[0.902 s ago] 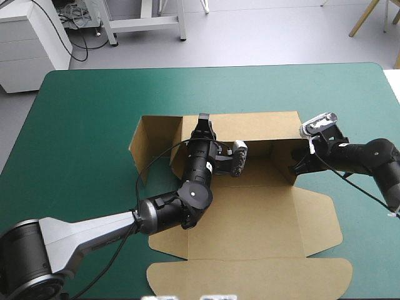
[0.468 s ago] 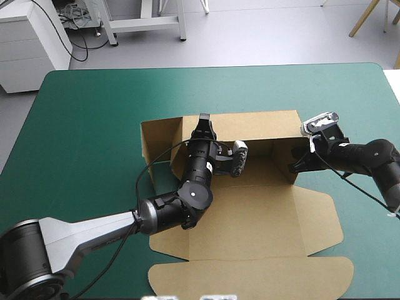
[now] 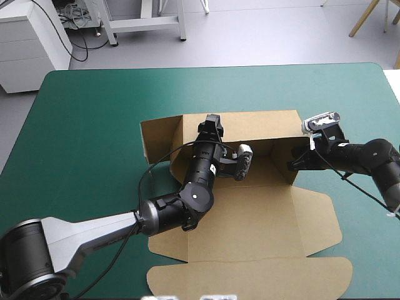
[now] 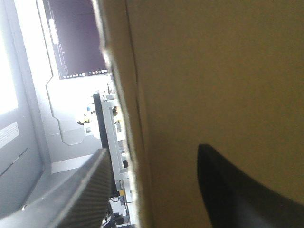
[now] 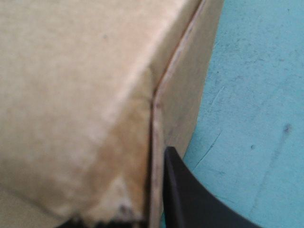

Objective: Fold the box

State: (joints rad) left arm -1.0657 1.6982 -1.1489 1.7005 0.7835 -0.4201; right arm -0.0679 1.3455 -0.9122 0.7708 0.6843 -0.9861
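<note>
The brown box [image 3: 250,219] lies near the middle of the teal-green cover [image 3: 87,125], a little toward the table's right edge, and it is only partly raised. Its far wall [image 3: 262,125] stands upright. A flap [image 3: 159,134] at that wall's left end angles back toward the robot. The broad lid panel [image 3: 250,275] lies flat on the cover, reaching almost to the near edge. Every face of the board that shows is plain brown. The left gripper [image 3: 212,123] reaches across the flat board to the top edge of the far wall, left of that wall's middle. In the left wrist view its black fingers [image 4: 247,190] stand apart, astride the wall: one lies against the brown face, and the other is on the wall's far side, just clear of its edge. So this claw is open around the board rather than clamped on it. The right gripper [image 3: 292,165] comes in from the table's right edge to the box's right corner. In the right wrist view one black finger [image 5: 199,199] lies flat against the outside of the side wall [image 5: 190,95], close to the corner crease, with the cover just beside it. The other finger is hidden behind the board. The claw looks drawn nearly together, pinching that wall.
</note>
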